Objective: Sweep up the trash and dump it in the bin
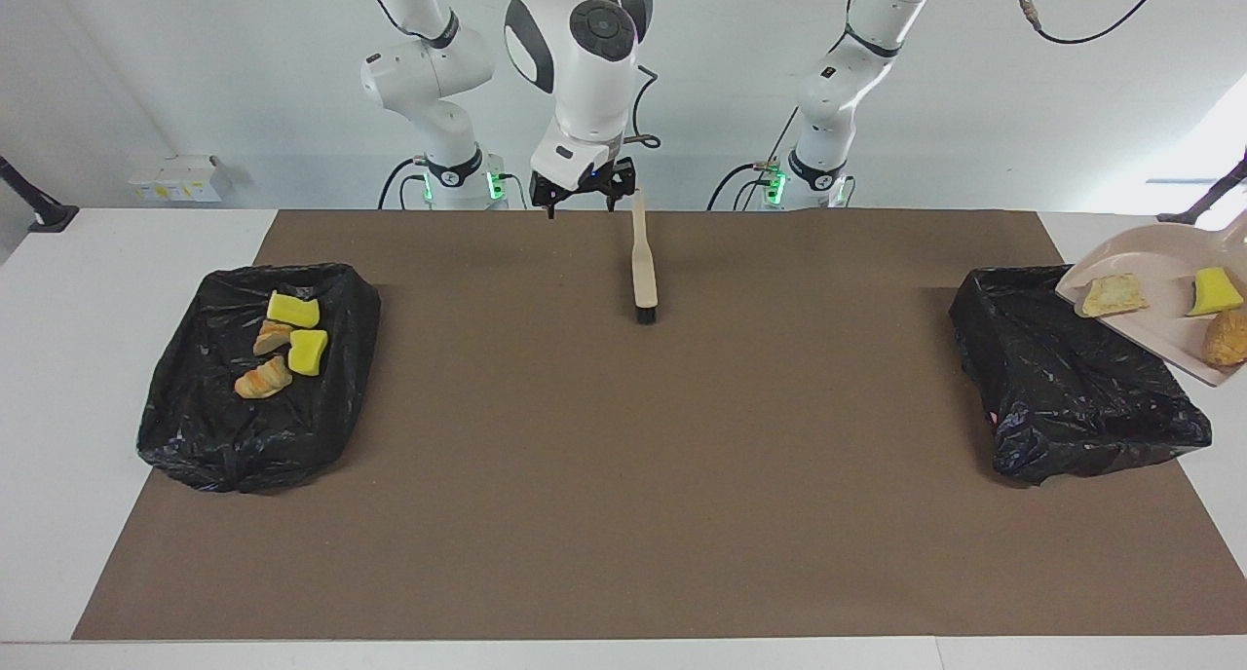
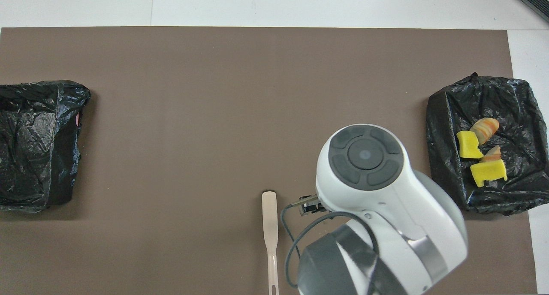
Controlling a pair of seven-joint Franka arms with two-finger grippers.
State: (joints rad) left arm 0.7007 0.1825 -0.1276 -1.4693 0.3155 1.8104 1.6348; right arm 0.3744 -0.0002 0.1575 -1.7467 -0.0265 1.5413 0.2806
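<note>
The beige dustpan (image 1: 1159, 290), tilted over the black-lined bin (image 1: 1072, 388) at the left arm's end of the tabletop, carries three trash pieces (image 1: 1111, 295); the left gripper is out of view, jaws closed. The other bin (image 1: 195, 427) holds four pieces (image 1: 308, 352). The right gripper (image 1: 582, 195) hangs with jaws wide, empty, beside the brush (image 1: 643, 271).

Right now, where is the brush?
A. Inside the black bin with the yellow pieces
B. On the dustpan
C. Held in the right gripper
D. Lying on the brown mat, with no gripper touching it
D. The brush lies flat on the brown mat near the robots, and the open right gripper is raised beside its bristle end, clear of it.
</note>
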